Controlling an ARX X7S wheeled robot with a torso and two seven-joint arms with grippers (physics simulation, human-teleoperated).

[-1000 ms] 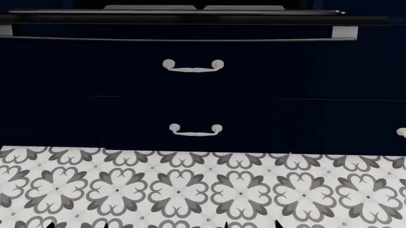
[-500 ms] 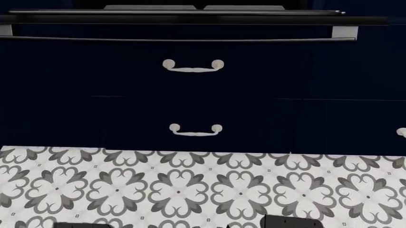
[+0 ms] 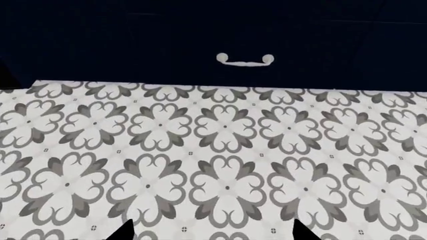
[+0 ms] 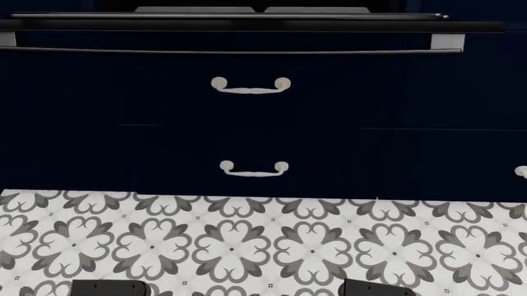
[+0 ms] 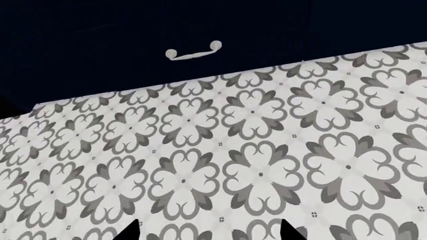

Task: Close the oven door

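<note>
Left gripper [image 3: 210, 231]: only two dark finger tips [image 3: 124, 232] show at the frame edge, set wide apart over the patterned floor [image 3: 213, 165], holding and touching nothing. Right gripper [image 5: 210, 231]: its two finger tips [image 5: 128, 232] likewise stand wide apart with nothing between them. In the head view, the two arms appear only as dark blocks at the lower edge. Oven door [image 4: 247, 26]: a glossy black flat panel lying open, edge-on, directly above the navy drawer fronts [image 4: 247, 117]; its long thin bar handle [image 4: 239, 52] rests on grey metal end brackets. The upper drawer handle [image 4: 250, 86] and the lower drawer handle [image 4: 253, 168] are small, white and curved. Floor tiles are white with grey floral motifs.
</note>
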